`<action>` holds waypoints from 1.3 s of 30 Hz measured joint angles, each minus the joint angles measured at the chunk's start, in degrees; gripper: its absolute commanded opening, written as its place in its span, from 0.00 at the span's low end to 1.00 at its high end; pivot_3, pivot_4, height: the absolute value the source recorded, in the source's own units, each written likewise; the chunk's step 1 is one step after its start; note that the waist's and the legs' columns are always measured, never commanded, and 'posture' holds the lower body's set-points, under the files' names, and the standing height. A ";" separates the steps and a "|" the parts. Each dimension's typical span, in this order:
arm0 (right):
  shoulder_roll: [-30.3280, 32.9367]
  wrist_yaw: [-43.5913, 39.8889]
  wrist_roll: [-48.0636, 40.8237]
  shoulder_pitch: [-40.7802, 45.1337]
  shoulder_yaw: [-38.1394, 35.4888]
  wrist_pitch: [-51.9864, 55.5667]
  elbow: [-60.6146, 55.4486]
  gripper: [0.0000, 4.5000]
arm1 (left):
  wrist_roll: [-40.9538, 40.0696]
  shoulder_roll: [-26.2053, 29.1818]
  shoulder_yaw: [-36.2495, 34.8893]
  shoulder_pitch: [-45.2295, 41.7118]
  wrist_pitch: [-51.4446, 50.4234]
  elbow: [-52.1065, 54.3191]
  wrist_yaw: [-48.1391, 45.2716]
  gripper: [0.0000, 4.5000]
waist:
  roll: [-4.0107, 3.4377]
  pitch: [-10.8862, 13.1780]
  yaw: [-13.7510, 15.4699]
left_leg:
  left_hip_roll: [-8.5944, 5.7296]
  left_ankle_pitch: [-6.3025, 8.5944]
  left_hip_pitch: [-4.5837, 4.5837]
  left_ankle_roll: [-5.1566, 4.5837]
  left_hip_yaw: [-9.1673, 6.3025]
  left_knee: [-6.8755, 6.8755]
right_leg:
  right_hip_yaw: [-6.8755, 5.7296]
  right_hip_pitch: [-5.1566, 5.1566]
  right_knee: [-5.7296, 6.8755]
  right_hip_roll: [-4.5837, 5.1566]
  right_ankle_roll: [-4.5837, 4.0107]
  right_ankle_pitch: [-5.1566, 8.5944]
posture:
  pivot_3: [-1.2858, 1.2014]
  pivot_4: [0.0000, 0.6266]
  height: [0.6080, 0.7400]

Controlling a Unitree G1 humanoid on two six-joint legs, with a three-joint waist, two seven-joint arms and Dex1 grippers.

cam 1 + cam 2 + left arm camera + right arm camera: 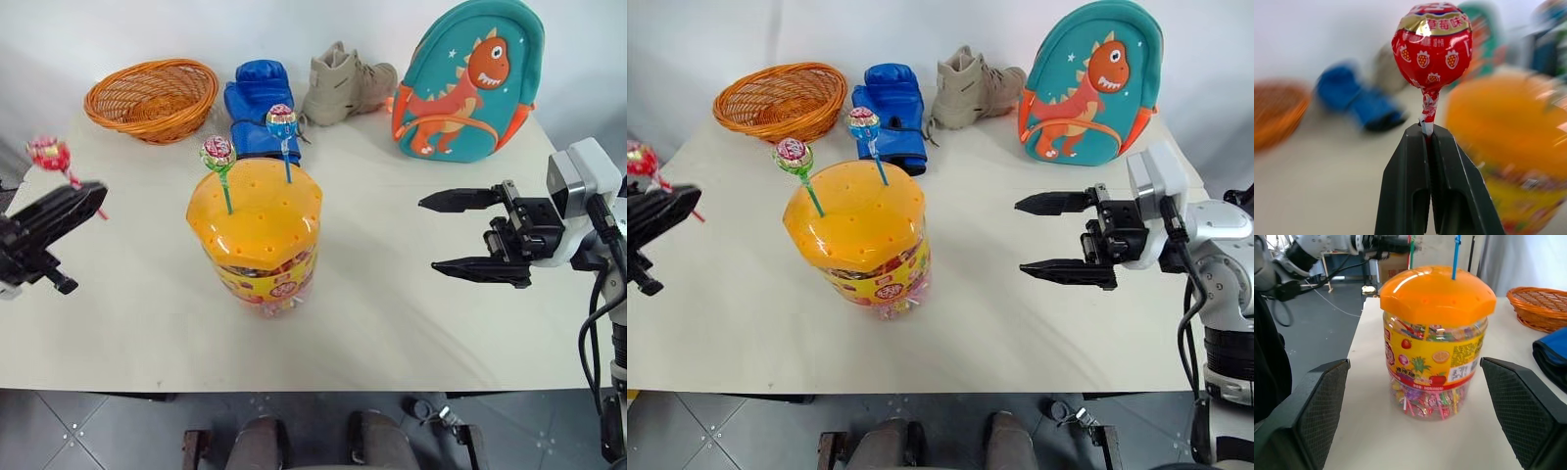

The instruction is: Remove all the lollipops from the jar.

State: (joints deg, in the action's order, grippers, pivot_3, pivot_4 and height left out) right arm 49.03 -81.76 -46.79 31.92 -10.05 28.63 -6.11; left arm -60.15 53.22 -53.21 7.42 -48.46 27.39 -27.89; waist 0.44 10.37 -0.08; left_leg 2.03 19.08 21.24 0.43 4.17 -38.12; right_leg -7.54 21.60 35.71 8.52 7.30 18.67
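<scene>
Left claw [1429, 142] is clamped on the red lollipop [1432, 46], raised well to the left of the jar [257, 235]; thin stick, it could slip. Right claw [460, 235] gapes empty and might knock the jar.

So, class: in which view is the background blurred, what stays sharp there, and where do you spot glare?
Left wrist view: red lollipop and left tool sharp, glare on its gold wrapper top, jar and all behind smeared. Right wrist view: jar crisp, soft sheen on its orange lid.
</scene>
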 measured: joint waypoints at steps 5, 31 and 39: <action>-0.67 -0.01 0.12 -0.01 0.17 0.16 -0.52 1.00 | 0.34 -1.62 3.77 2.43 -7.33 -2.52 5.67 0.01 | 0.00 0.00 0.29 | -0.04 0.02 0.01 0.00 -0.07 0.00 | -0.01 0.00 0.00 0.05 0.00 0.00 | 0.52 0.24 1.00; -4.19 5.50 -2.07 0.25 0.85 2.93 -7.06 1.00 | 8.92 -2.37 19.92 -9.09 -21.54 -13.54 10.64 0.89 | 0.07 0.04 -0.02 | -0.02 0.04 0.03 0.04 -0.06 0.02 | -0.02 0.01 -0.02 0.01 0.00 0.00 | 0.52 0.24 1.00; -4.00 4.33 -0.79 2.22 1.03 2.71 -4.48 1.00 | 6.94 1.92 11.17 -9.22 -19.03 -7.48 1.20 0.99 | 0.11 0.06 0.01 | -0.01 0.05 0.05 0.05 -0.04 0.02 | -0.03 0.03 -0.05 0.01 0.00 0.00 | 0.52 0.24 1.00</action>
State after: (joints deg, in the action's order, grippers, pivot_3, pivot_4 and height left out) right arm 45.02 -77.43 -47.58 34.14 -9.03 31.34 -10.59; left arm -53.21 55.15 -42.04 -1.80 -67.49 19.91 -26.69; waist 0.54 10.43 -0.07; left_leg 2.02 19.13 21.30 0.48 4.13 -38.10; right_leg -7.56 21.64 35.66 8.53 7.30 18.67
